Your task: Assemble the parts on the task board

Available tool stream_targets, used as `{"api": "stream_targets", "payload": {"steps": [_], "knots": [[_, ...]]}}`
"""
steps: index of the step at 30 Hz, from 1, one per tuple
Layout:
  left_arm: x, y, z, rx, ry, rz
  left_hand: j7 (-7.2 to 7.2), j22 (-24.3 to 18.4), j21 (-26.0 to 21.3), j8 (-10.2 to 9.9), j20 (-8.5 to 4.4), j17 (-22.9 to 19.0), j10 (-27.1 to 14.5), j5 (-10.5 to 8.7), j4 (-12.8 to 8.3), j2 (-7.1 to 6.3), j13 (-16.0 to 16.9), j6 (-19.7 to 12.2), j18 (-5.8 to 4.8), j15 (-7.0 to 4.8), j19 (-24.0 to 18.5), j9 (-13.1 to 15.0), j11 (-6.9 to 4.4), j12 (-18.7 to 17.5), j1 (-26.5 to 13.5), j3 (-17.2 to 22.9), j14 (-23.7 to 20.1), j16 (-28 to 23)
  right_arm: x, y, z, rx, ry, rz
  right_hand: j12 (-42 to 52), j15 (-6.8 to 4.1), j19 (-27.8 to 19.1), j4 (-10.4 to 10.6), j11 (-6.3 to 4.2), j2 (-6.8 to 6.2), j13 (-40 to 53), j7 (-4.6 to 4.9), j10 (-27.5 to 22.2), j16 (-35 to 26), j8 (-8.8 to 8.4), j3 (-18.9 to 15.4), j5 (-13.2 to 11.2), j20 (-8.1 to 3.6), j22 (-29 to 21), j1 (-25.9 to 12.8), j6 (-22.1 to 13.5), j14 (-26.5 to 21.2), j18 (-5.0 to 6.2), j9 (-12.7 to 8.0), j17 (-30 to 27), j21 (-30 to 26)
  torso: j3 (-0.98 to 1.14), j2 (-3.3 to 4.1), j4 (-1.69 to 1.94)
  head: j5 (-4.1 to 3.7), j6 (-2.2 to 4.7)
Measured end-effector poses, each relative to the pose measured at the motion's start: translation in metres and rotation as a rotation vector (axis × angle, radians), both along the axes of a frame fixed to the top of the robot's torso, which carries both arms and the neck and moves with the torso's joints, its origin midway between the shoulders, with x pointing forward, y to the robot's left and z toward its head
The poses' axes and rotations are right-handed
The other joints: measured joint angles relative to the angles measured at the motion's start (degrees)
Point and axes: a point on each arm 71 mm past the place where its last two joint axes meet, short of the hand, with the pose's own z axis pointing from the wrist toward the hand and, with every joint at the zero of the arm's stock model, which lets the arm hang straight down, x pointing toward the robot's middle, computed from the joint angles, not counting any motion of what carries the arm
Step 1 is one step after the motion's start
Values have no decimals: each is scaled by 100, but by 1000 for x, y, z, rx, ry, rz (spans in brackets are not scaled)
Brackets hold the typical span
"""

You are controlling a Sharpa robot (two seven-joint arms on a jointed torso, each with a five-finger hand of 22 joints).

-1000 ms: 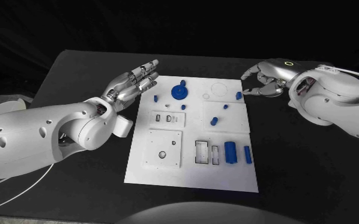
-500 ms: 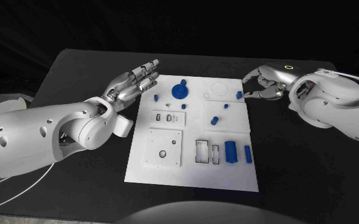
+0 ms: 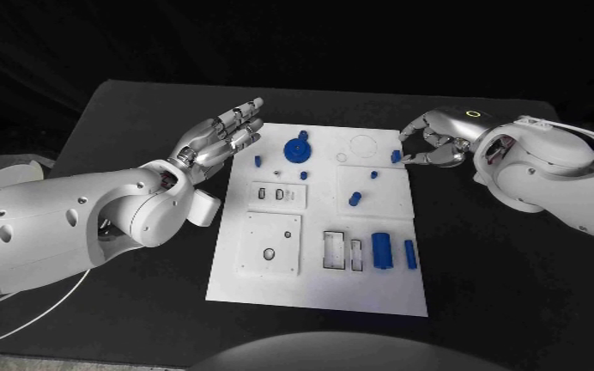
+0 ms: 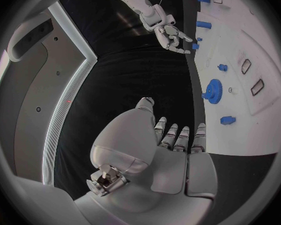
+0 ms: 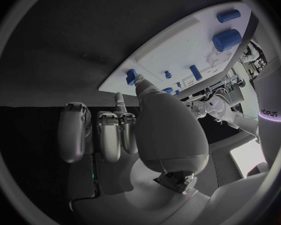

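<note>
Right hand [image 3: 436,141], fingers curled and empty, sits just beside the small blue peg [image 3: 397,157] at the task board [image 3: 319,289] edge; left hand [image 3: 221,141] open; peg judged light, rigid, slippery, best pinched across its sides.

The bench [image 3: 148,319] is black and matte, with its far edge running across the head view ahead of a dark backdrop. A thin white cable [image 3: 44,313] curves over its near-left part, close to the bench's left edge. Just beyond that left edge, a pale object [image 3: 17,171] shows, too cut off to identify.
</note>
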Motion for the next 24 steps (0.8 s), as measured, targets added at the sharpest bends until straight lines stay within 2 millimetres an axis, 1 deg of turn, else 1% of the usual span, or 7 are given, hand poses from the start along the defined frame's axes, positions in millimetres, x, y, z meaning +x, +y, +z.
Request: {"api": "stream_targets", "payload": {"steps": [5, 7, 12, 14, 19, 23, 24], "knots": [[0, 0, 0, 0, 0, -1, 0, 0, 0, 0, 0, 0, 0, -3, 0, 0, 0, 0, 0, 0, 0, 0, 0, 0, 0, 0, 0, 0, 1, 2, -3, 0, 4, 2, 0, 0, 0, 32, 0, -23, 0, 5, 0, 0, 44, 0, 31, 0, 0, 24, 44, 0, 0, 21, 0, 0, -1, 1, 1, 0, -15], [0, 0, 0, -1, 1, -2, 0, 0, 0, 0, 0, 0, 0, -3, 0, 0, 0, 0, 0, 0, 0, 0, 0, 0, 0, 0, 0, 0, 1, 2, -4, 0, 6, 2, 0, 0, 0, 32, 0, -21, 0, -14, 0, 0, 44, 0, 31, 0, 0, 26, 62, 0, 0, 28, 0, 0, -1, 0, 1, 0, -19], [0, -1, 0, -1, 1, -3, 0, 0, 0, 0, 0, 3, 0, -3, 0, 0, 0, 0, 0, 0, 0, 0, 0, 0, 0, 0, 0, 0, 1, 4, -5, 0, 8, 4, 0, 0, 0, 32, 0, 25, 0, -14, 0, -22, 44, 0, 108, 0, -1, 72, 62, 0, 0, 46, 5, -31, -1, 0, 2, 2, -24], [0, -1, 0, -1, 1, -4, 0, 0, 0, 0, 0, 5, 0, -3, 0, 0, -1, 0, 0, 0, 0, 0, 0, 0, 0, 0, 0, 0, 2, 4, -6, 0, 9, 4, 0, 0, 0, 32, 0, -1, 0, -2, 0, -22, 68, 0, 187, 0, -1, 93, 92, 0, 0, 60, 5, -31, -1, 0, 2, 4, -32], [0, -1, 0, -2, 2, -5, 0, 0, 0, 0, 0, 5, 0, -3, 0, 0, -1, 0, 0, 0, 0, 0, 0, 0, 0, 0, 0, 0, 3, 6, -6, -1, 10, 5, 0, 0, 0, 32, 0, 15, 0, -14, 0, -22, 111, 0, 422, 0, -1, 137, 144, 0, 0, 106, 4, -37, -1, 0, 2, 7, -51], [0, -1, 0, -2, 2, -6, 0, 0, 0, 0, 0, 4, 0, -3, 0, 0, -1, 0, 0, 0, 0, 0, 0, 0, 0, 0, 0, 0, 3, 7, -7, -1, 11, 7, 0, 0, 0, 32, 0, 38, 0, 1, 0, -22, 154, 1, 497, 0, -1, 160, 170, 0, 0, 131, 4, -66, -1, 0, 2, 10, -65], [0, -1, 0, -2, 2, -6, 0, -1, 0, 0, 0, 4, 0, -3, 0, 0, -1, 0, 0, 0, 0, 0, 0, 0, 0, 0, 0, 0, 4, 7, -7, -1, 11, 7, 0, 0, 0, 32, 0, 38, 0, -17, 0, -22, 154, 1, 497, 0, -1, 160, 188, 0, 0, 135, 4, -66, -1, 0, 2, 10, -66]]}}
